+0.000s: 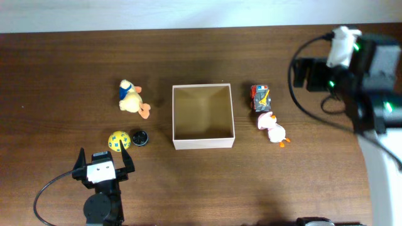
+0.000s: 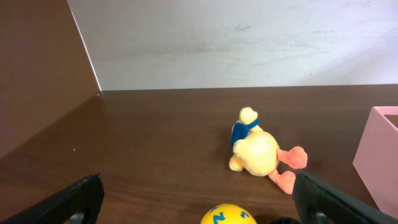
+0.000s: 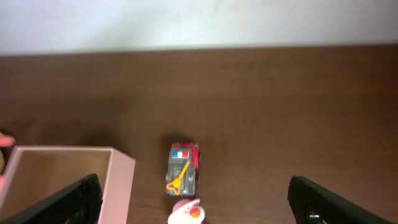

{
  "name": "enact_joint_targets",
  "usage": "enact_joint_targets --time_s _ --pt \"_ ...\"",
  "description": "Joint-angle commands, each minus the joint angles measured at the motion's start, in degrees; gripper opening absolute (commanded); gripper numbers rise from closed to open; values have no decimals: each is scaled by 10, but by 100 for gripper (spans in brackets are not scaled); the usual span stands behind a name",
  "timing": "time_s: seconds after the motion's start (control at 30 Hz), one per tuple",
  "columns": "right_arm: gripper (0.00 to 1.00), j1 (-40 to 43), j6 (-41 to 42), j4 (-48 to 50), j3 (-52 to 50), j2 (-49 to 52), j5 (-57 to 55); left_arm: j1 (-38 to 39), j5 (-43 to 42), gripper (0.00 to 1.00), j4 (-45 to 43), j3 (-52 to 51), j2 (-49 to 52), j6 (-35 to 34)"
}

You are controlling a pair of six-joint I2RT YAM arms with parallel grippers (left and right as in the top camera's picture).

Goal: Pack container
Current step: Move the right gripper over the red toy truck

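The container [image 1: 204, 143], a square open cardboard box, light pink outside and brown inside, stands empty mid-table; it also shows in the left wrist view [image 2: 379, 149] and the right wrist view [image 3: 118, 174]. Left of it lie a yellow plush duck [image 1: 130, 98] [image 2: 255, 152], a yellow ball with blue marks [image 1: 117, 140] [image 2: 228, 214] and a small black round piece [image 1: 139, 137]. Right of it lie a toy car [image 1: 260, 96] [image 3: 182, 169] and a pink-white bird toy [image 1: 272, 129] [image 3: 186, 213]. My left gripper [image 1: 105, 162] [image 2: 202, 202] is open and empty, just before the ball. My right gripper [image 3: 199, 200] is open and empty, short of the toy car.
My right arm with its cables [image 1: 352, 63] fills the far right corner. A white part of that arm shows on the right. A white wall runs along the back, and a brown panel [image 2: 37, 74] stands at the left.
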State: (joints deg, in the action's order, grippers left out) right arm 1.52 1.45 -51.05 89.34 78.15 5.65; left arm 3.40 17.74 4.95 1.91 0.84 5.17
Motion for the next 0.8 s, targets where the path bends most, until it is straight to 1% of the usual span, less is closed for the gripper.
enact_joint_targets --time_s 0.0,0.07,0.13,0.2,0.23,0.37,0.57,0.77 --pt "99 4 -20 -2 12 69 48 -3 -6 99 0 -5 -5 9" --pt "99 0 -42 9 12 107 81 -3 -6 99 0 -5 -5 9" --pt "99 -6 -42 15 12 137 75 -3 -6 99 0 -5 -5 9" --pt "99 -19 -42 21 12 170 60 -3 -6 99 0 -5 -5 9" --pt "99 -35 -43 30 12 205 35 -3 -6 99 0 -5 -5 9" --pt "99 -70 -43 55 12 271 -20 -3 -6 99 0 -5 -5 9" --pt "99 -109 -32 86 12 336 -72 -3 -6 99 0 -5 -5 9" --pt "99 -112 -10 96 12 372 -126 -3 -6 99 0 -5 -5 9"
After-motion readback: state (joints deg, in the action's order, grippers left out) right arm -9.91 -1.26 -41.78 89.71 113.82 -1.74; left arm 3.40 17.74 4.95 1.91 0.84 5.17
